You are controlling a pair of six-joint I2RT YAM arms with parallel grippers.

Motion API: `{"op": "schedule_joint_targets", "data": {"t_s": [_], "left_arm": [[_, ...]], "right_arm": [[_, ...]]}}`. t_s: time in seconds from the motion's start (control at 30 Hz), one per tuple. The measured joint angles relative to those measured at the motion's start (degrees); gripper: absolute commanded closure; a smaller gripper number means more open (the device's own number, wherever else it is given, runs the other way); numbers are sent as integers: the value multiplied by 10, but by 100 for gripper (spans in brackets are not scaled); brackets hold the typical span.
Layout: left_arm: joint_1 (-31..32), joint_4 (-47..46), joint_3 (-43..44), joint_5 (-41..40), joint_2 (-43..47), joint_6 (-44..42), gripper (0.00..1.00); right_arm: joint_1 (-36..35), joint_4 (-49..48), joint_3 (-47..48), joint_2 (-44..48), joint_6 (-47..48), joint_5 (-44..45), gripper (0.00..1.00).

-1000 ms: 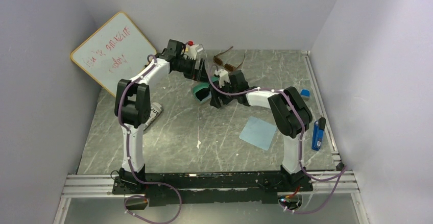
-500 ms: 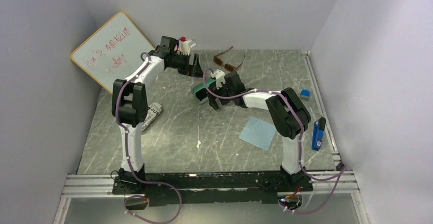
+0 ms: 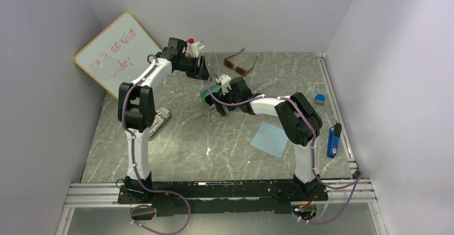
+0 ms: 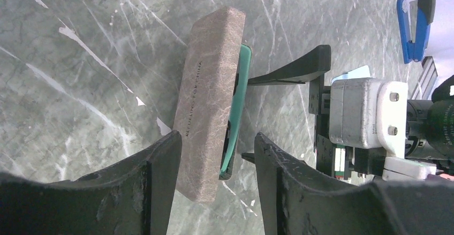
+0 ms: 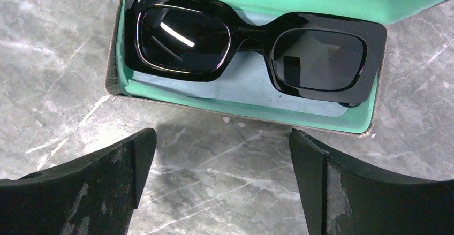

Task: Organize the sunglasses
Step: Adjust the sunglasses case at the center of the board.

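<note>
At the upper left of the top view, a white board with red writing [image 3: 119,53] leans on the wall. It seems to be no part of the job. Below it, a grey soft pouch with black letters [image 3: 160,120] lies on the grey stone-look bench [image 3: 214,154]. I cannot see inside it. It may be waiting for a pair of glasses.

Next comes the left pincer [image 4: 217,149]. Its two fingers are partly apart and hold nothing. It hangs just behind the raised lid of a brown box-shaped glasses case with a green inside [image 4: 206,101]. I think it is there so it can push the lid down.

The case stands open near the middle of the top view. Inside it lie the black-framed sunglasses with dark lenses [image 5: 251,34]. They are folded flat on a light blue cloth with the lenses up. That pair fits the case well, so the lid should be able to shut over it.

The right pincer [image 5: 222,136] hangs just in front of the open side of the case. Its fingers are wide apart and empty.

Further right and higher up in the top view, the brown-framed sunglasses with amber lenses [image 3: 239,65] lie on the bare bench near the back wall. Their arms stick out, so they are not put away yet.

At the right, a light blue square cloth [image 3: 270,138] lies flat on the bench.
</note>
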State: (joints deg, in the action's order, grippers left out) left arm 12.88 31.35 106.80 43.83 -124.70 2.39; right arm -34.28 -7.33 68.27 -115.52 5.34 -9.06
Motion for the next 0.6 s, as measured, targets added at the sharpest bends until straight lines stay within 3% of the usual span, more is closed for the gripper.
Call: {"op": "schedule_joint_targets", "data": {"t_s": [0.6], "left_arm": [[8, 9, -2, 3, -15, -7, 57]], "right_arm": [[0, 0, 2, -1, -3, 1, 0]]}}
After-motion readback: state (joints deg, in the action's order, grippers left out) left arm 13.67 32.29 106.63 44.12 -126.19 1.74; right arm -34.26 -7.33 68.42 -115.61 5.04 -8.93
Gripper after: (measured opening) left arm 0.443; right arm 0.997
